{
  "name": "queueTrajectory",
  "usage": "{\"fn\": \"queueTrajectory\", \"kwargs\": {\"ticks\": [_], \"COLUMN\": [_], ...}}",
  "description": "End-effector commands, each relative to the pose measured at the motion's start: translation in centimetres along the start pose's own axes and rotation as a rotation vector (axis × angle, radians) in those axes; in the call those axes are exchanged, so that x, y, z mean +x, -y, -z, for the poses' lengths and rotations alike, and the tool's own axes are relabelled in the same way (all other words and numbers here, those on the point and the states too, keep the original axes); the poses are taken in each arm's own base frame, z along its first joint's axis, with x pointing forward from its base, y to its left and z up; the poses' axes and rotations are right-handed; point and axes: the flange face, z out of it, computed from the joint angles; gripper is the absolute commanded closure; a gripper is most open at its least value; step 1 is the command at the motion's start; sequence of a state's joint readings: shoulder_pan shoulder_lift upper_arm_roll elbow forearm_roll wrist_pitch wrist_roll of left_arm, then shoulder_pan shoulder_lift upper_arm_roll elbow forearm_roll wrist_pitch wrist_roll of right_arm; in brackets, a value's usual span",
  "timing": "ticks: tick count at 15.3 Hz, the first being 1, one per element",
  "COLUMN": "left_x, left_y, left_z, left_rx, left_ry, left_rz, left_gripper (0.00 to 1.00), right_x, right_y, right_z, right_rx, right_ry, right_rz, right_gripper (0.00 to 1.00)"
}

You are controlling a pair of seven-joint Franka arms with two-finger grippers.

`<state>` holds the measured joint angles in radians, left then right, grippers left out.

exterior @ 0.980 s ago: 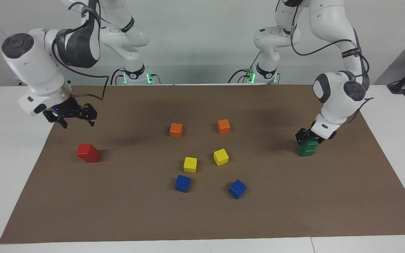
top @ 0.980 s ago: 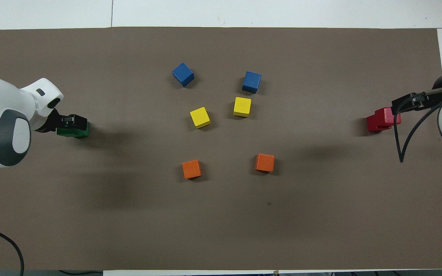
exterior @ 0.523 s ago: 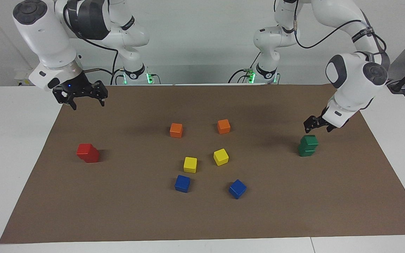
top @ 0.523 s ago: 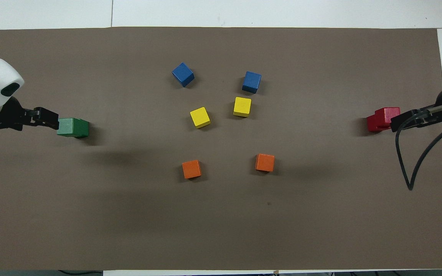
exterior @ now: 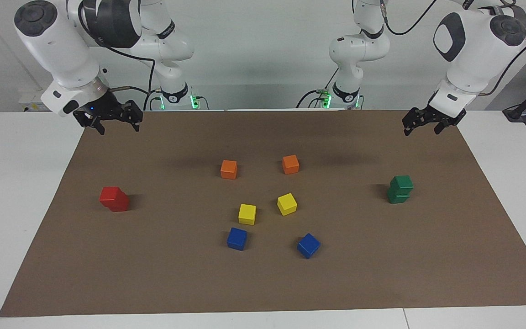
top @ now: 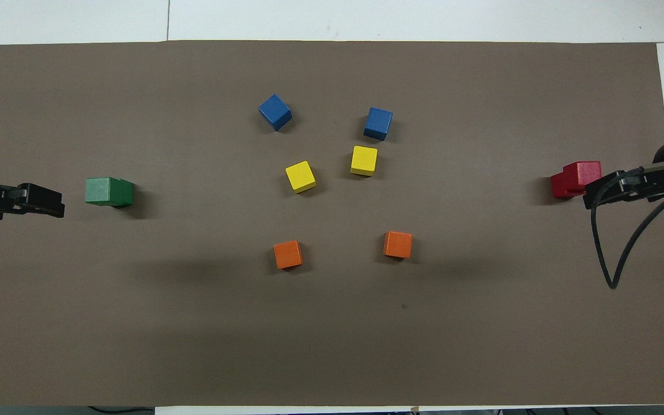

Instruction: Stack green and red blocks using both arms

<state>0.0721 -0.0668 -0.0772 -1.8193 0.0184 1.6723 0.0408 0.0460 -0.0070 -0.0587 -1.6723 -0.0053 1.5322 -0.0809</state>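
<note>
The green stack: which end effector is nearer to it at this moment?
Left. The left end effector hangs raised above the mat at the left arm's end, near the green stack. The right end effector hangs at the right arm's end, near the red stack.

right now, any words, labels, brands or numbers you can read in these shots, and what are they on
None can be read.
Black bands with small white lettering on the right arm and the left arm: too small to read.
Green blocks, red blocks, the orange, yellow and blue cubes, and the brown mat: no markings seen.
</note>
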Motion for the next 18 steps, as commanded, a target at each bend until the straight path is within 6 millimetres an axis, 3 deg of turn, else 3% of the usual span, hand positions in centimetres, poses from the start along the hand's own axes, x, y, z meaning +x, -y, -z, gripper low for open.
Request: {"fn": "queueTrajectory", "kwargs": {"ticks": [1, 6, 9, 12, 18], "left_x": [0.1, 1.7, 1.1, -0.1, -0.3], "left_y": [-0.9, -1.4, -2.7, -2.3, -2.5], "left_z": [0.0, -0.6, -0.8, 0.6, 0.5], "left_rx": [-0.010, -0.011, 0.007, 0.008, 0.008], "left_ry": [-0.024, -0.011, -0.002, -0.018, -0.018], "left_rz": [-0.022, -0.033, -0.046, -0.024, -0.027], "left_gripper": [0.00, 0.00, 0.00, 0.00, 0.00], "right_x": [0.2, 1.0, 1.0, 1.0, 1.0], "right_y": [-0.1, -0.2, 0.2, 0.2, -0.4], "right_z": [0.7, 0.8, 0.7, 0.7, 0.9], "right_rx": [0.018, 0.012, 0.006, -0.005, -0.021], "right_ry": [-0.031, -0.092, -0.089, -0.088, -0.094], "right_rz": [-0.057, -0.082, -0.073, -0.064, -0.048], "right_gripper": [0.00, 0.00, 0.00, 0.00, 0.00]}}
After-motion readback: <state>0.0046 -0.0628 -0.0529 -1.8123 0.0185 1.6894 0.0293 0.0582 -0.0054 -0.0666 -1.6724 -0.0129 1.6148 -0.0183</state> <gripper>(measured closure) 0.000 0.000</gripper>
